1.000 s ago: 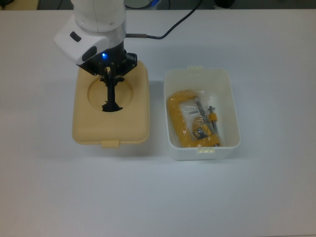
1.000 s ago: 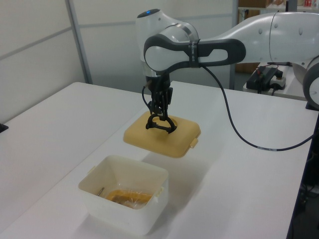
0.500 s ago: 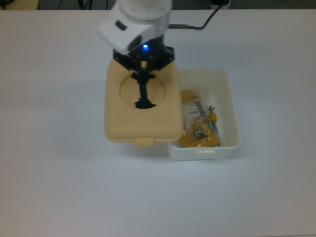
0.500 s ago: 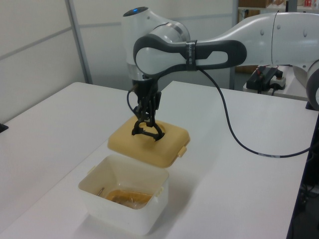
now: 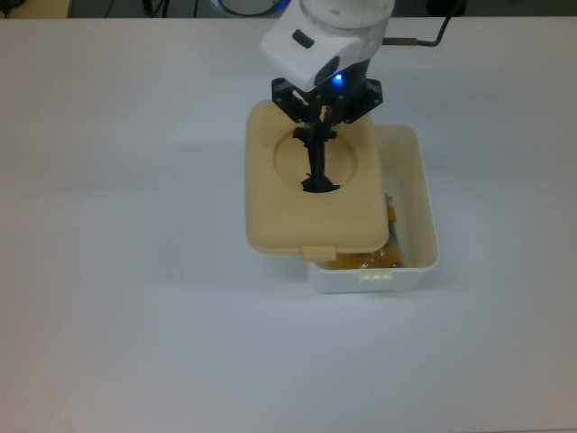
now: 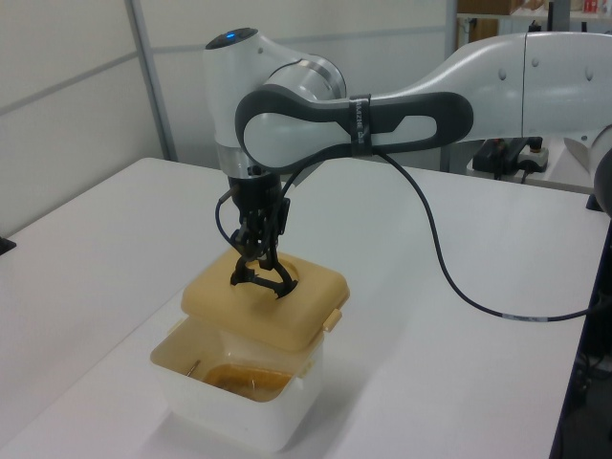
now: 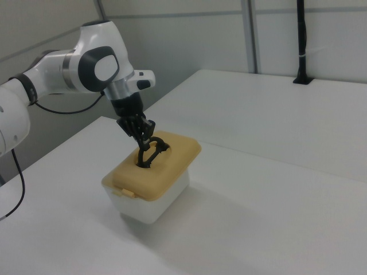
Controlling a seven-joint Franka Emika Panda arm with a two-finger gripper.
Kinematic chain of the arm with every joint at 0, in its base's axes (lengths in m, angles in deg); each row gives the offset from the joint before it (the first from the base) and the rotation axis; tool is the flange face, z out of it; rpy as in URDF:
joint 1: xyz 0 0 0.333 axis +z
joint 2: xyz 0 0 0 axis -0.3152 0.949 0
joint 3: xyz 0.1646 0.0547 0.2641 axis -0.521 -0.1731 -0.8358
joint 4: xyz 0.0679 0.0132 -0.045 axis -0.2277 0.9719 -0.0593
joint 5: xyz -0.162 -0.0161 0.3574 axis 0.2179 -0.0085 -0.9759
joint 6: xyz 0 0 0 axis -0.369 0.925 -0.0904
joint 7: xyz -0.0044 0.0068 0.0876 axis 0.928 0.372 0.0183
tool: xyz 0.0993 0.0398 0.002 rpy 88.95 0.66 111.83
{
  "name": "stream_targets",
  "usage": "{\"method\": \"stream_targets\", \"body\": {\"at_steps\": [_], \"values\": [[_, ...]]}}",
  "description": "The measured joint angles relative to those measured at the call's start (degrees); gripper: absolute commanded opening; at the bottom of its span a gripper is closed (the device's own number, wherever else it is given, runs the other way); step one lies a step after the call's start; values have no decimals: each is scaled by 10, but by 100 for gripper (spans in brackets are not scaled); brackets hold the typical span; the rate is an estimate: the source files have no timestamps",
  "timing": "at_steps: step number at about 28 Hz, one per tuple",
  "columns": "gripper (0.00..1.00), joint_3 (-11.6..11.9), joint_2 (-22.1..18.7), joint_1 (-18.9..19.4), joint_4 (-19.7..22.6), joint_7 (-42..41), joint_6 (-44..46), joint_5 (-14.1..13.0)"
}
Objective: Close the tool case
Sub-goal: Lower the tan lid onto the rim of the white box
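The tool case is in two parts. Its beige lid (image 5: 279, 212) hangs by a black handle (image 5: 317, 176) in the round recess, and my gripper (image 5: 317, 135) is shut on that handle. The lid hovers over the white tub (image 5: 424, 180), shifted toward the top view's left, so the tub's right strip stays uncovered. In the left view the lid (image 6: 229, 306) sits slightly above the tub (image 6: 239, 411), overhanging its far side, with the gripper (image 6: 256, 253) above it. The right view shows the lid (image 7: 166, 163) nearly over the tub (image 7: 155, 206) under the gripper (image 7: 143, 137).
A yellow clamp (image 5: 365, 262) and small tools lie inside the tub, mostly hidden by the lid. The arm's black cable (image 6: 449, 268) trails across the white table (image 5: 135, 316). A wall panel stands behind the table in the left view.
The gripper has carried the lid toward the top view's right, from beside the tub to a spot over most of it. The tub has not moved.
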Motion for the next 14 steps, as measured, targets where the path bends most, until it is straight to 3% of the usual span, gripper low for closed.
{"method": "stream_targets", "body": {"at_steps": [14], "values": [[0, 0, 5, 47, 1, 26, 0, 0]]}}
